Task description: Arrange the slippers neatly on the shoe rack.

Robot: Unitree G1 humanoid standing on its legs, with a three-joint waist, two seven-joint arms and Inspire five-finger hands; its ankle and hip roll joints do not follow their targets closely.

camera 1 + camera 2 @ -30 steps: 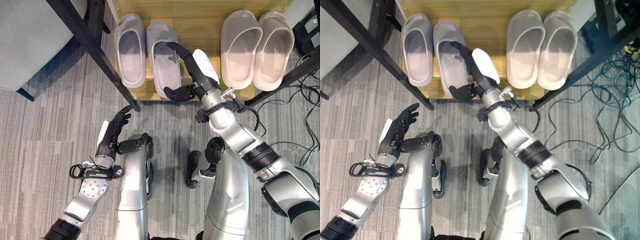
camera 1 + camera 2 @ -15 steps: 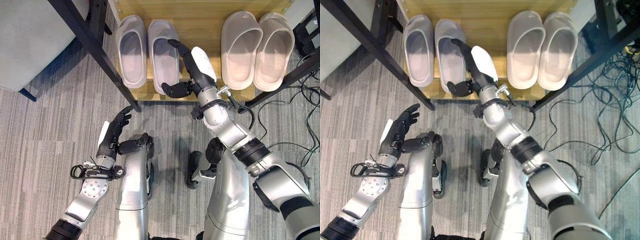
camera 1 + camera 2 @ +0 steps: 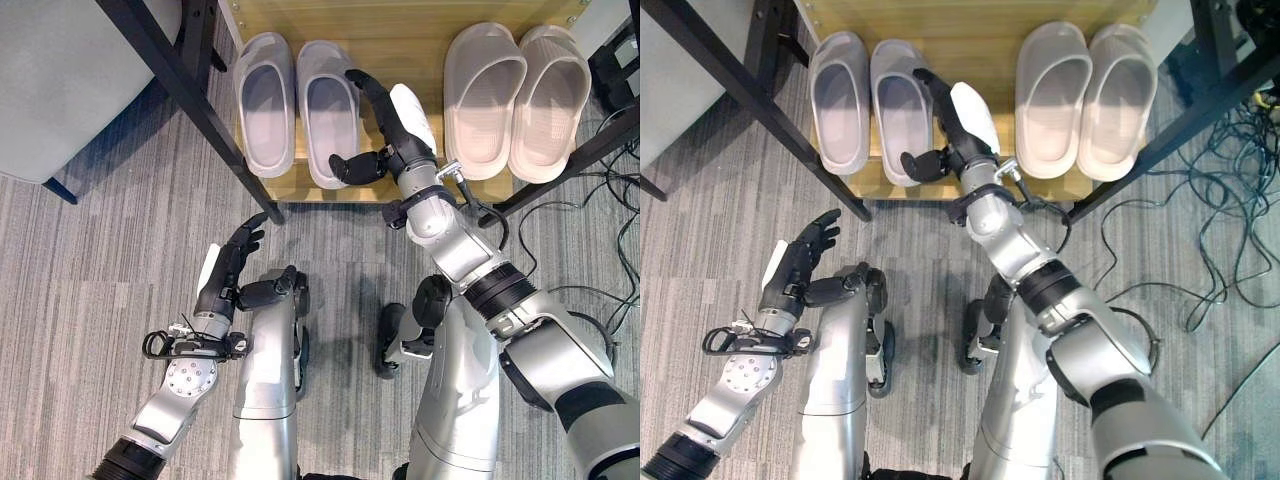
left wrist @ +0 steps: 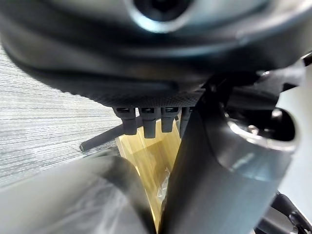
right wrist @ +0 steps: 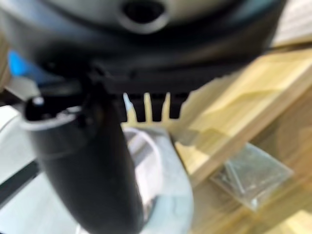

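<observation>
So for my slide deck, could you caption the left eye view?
Right hand rests straight fingers against a grey slipper on the wooden shoe rack.

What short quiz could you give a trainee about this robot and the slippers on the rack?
1. True or false: four slippers lie on the wooden shoe rack.
2. Which hand reaches to the rack? A) left hand B) right hand
3. Fill in: the right hand's fingers lie along the side of a ___ slipper.

Key:
1. True: a grey pair and a beige pair.
2. B: the right hand is at the grey slipper; the left hand hangs open above the carpet.
3. Grey.
</observation>
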